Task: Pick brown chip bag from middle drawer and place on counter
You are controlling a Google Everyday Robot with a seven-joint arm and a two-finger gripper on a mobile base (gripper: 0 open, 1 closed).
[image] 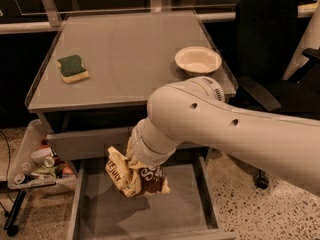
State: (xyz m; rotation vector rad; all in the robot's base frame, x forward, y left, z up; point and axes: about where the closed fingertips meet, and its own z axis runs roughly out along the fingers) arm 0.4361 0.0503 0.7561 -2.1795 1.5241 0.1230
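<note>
Tool (131,160) is clamped on the brown chip bag (140,176), which is dangling just above the middle drawer (190,204) floor, below the desk (130,59)'s near edge. My worry: lifting straight up, the bag clips the upper drawer front (80,143) or desk edge and slips loose.

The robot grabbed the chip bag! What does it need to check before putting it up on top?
1. Bag held: the gripper, at the arm's end above the open drawer, is shut on the brown chip bag: ok.
2. Bag off the middle drawer floor: it hangs above it, with a shadow beneath: ok.
3. Bag higher than the counter: it is below the counter's front edge: not ok.
4. Free landing spot: bare grey top between the sponge and the white bowl: ok.
5. Grip firm enough for the lift: cannot tell.
</note>
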